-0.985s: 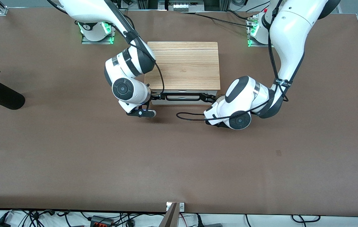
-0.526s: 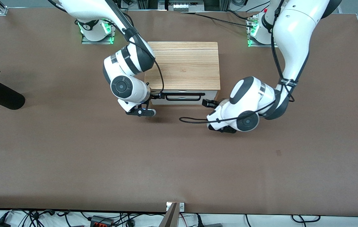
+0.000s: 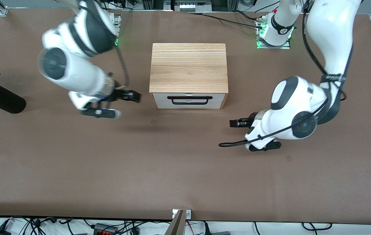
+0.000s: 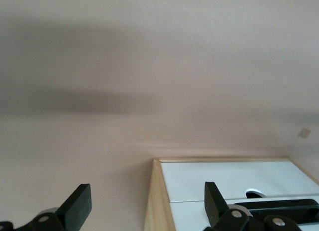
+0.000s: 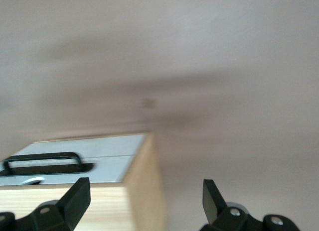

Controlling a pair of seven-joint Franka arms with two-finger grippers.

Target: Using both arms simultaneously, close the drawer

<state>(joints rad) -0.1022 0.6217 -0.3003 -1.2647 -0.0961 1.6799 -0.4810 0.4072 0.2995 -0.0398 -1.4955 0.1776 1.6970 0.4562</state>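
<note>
We see the drawer [image 3: 189, 100] shut flush in the wooden cabinet [image 3: 189, 67], its white front and black handle [image 3: 190, 99] facing the front camera. Our left gripper [image 3: 232, 123] hangs over bare worktop [image 3: 185, 169] toward the left arm's end, jaws spread, holding nothing. Our right gripper [image 3: 137, 96] hangs over the worktop toward the right arm's end, jaws spread too, clear of the cabinet's edge.

Brown table [image 3: 185, 169], cables [image 3: 107, 227] along edge
</note>
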